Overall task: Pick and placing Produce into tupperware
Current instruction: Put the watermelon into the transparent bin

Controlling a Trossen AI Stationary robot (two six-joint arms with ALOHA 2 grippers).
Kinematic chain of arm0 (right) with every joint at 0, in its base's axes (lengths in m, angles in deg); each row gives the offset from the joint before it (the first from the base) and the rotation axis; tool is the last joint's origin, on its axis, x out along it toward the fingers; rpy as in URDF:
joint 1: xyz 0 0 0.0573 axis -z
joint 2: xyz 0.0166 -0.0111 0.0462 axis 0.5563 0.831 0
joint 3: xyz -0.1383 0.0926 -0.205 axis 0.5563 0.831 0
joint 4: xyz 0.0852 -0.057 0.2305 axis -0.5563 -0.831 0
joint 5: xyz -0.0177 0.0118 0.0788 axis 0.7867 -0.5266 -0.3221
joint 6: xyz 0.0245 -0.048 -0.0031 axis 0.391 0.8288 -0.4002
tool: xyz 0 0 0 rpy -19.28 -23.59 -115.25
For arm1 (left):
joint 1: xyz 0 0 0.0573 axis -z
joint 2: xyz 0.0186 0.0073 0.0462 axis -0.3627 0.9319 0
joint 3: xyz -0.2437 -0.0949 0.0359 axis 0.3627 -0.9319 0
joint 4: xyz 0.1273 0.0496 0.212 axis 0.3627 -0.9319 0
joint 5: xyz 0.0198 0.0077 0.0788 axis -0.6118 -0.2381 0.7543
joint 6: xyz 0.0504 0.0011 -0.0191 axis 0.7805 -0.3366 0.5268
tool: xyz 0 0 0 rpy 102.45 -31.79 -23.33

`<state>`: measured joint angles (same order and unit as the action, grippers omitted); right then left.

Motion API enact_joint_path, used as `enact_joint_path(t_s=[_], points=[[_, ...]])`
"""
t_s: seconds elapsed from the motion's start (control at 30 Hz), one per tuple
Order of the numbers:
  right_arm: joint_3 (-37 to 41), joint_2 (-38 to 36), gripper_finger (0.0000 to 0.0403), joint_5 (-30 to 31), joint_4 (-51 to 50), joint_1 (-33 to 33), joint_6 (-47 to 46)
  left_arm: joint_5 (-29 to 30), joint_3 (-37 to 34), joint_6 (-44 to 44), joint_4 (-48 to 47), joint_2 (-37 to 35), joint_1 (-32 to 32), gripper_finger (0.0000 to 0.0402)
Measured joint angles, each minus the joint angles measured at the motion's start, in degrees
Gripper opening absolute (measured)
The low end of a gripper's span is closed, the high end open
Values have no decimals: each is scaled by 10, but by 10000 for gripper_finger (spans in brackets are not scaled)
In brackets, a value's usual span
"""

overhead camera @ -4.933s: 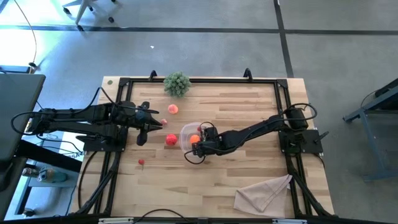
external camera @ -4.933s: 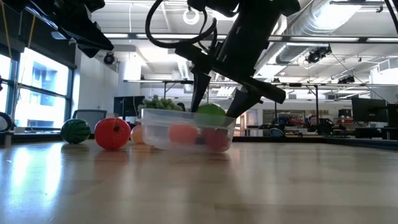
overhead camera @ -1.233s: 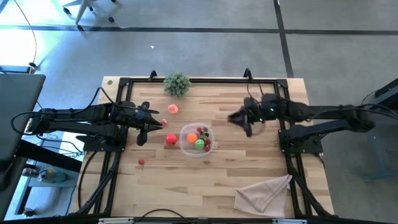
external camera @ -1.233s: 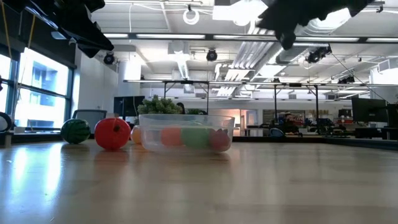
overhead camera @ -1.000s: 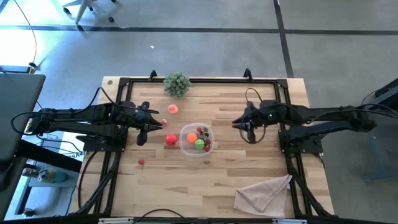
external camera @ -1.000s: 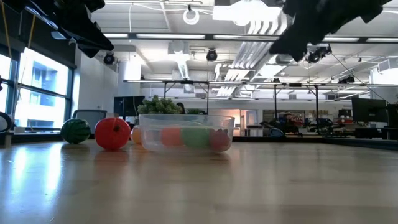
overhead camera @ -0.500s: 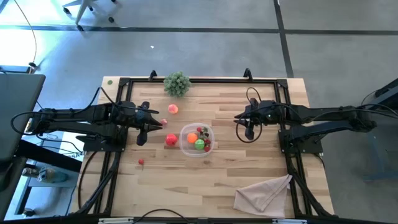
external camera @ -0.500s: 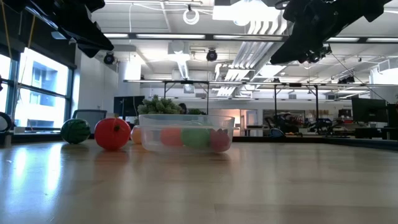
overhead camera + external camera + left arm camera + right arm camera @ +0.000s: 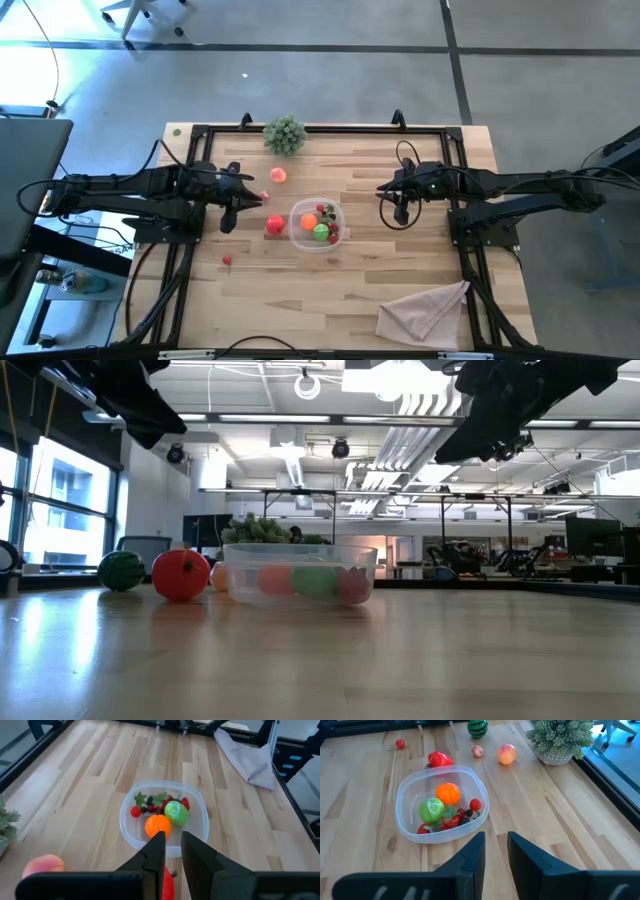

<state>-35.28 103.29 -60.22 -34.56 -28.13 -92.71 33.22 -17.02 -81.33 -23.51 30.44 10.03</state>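
while both arms hang above the table with nothing between their fingers, several pieces of produce lie outside the tupperware [image 9: 316,224], and the risks sit with them.

starting at the left, the left gripper [image 9: 228,213] hovers with its fingers [image 9: 156,851] narrowly parted and empty. the small red berry [image 9: 227,261] lies well apart from those fingers, nearer the table's front edge; it is tiny, and i judge it could squirt out of a narrow pinch and roll. the watermelon [image 9: 477,728] and the little pink fruit [image 9: 477,751] sit close to the left fingers; closing on one could nudge the other away. the peach [image 9: 278,175] lies a little beyond the fingertips, near the plant sprig [image 9: 285,133], and a round fruit bumped there may roll into the sprig. the red pepper [image 9: 274,225] rests just beside the tupperware wall, right ahead of the left fingertips; a descent there could catch the rim and shove or tip the light container, spilling the orange [image 9: 448,793], the green fruit [image 9: 432,810] and the berries already inside.

further right, the right gripper [image 9: 397,203] hovers clear of the container, fingers [image 9: 475,855] narrowly parted and empty. the cloth [image 9: 424,311] lies well off from either gripper and poses no hazard.
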Motion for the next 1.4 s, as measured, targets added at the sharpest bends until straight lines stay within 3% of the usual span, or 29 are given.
enact_joint_path(t_s=[0.37,0.93,1.03,1.13,1.23,1.4], points=[[0,0,71,0,0,0,0,0,0,-3,50,2,0,51],[0,0,71,0,0,0,0,1,0,-139,45,11,0,51],[0,0,71,0,0,0,0,72,7,-233,-15,28,0,51],[0,0,71,0,-1,0,0,192,45,-294,-150,59,-1,51],[0,0,71,0,-1,0,0,276,98,-376,-291,96,-1,51],[0,0,71,0,-1,0,0,305,176,-488,-385,146,-1,51]])
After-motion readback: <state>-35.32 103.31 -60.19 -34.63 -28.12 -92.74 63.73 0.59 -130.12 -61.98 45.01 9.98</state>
